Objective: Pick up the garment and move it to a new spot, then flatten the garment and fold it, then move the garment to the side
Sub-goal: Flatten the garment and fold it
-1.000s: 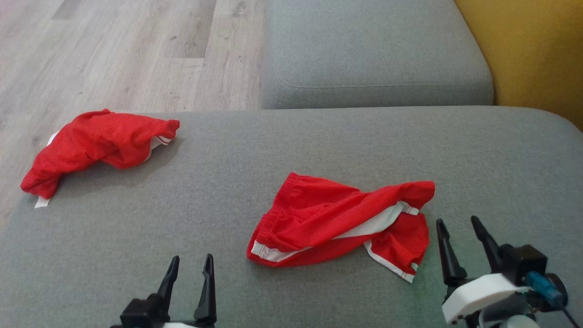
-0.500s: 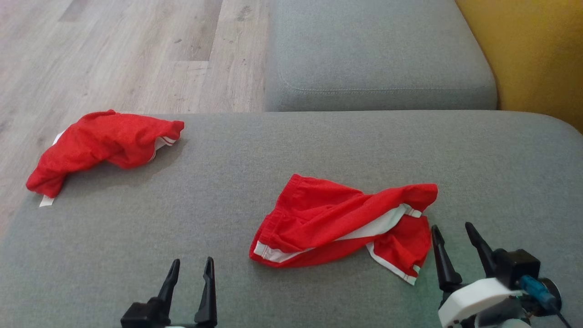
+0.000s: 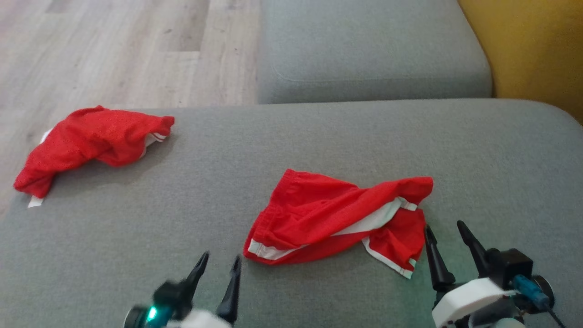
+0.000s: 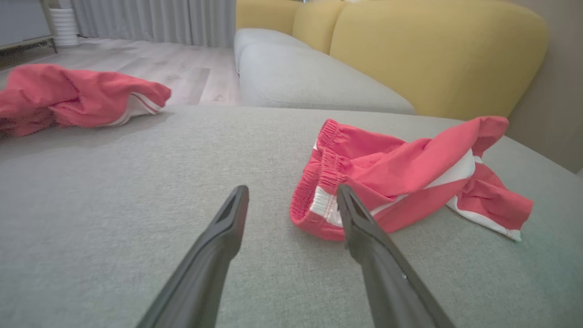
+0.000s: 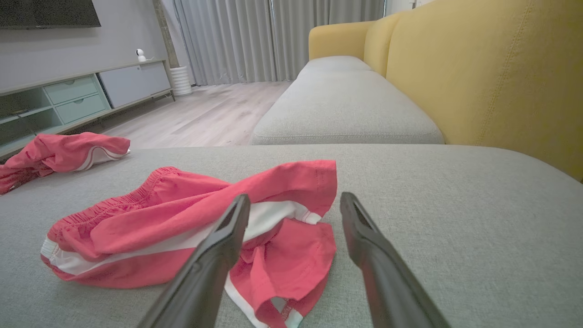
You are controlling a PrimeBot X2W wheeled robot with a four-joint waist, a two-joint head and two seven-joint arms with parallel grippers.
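Two red garments on one grey seat cushion [image 3: 273,136].

Item 1, the task piece: red shorts [image 3: 337,218] with white trim. They are crumpled, one leg folded over the other, and lie near the cushion's middle, a little toward its near-right part.

Item 2: a second red garment [image 3: 86,146], bunched at the cushion's far-left corner. It is probably not wanted for this step.

Left gripper [image 3: 221,256]: above the cushion's near edge, fingers spread wide and empty, pointing at the elastic waistband [image 4: 319,182].

Right gripper [image 3: 444,226]: above the cushion's near-right part, fingers likewise apart and holding nothing, one finger just beside the loose leg hem [image 5: 291,255].

Step in hand, as judged: the first pick-up.

Handling note: pinch a single layer at the waistband and at the hem, not the heaped middle. Press lightly into the soft cushion before closing, so the thin cloth is caught. Lift both ends together, so the shorts hang open rather than twist.
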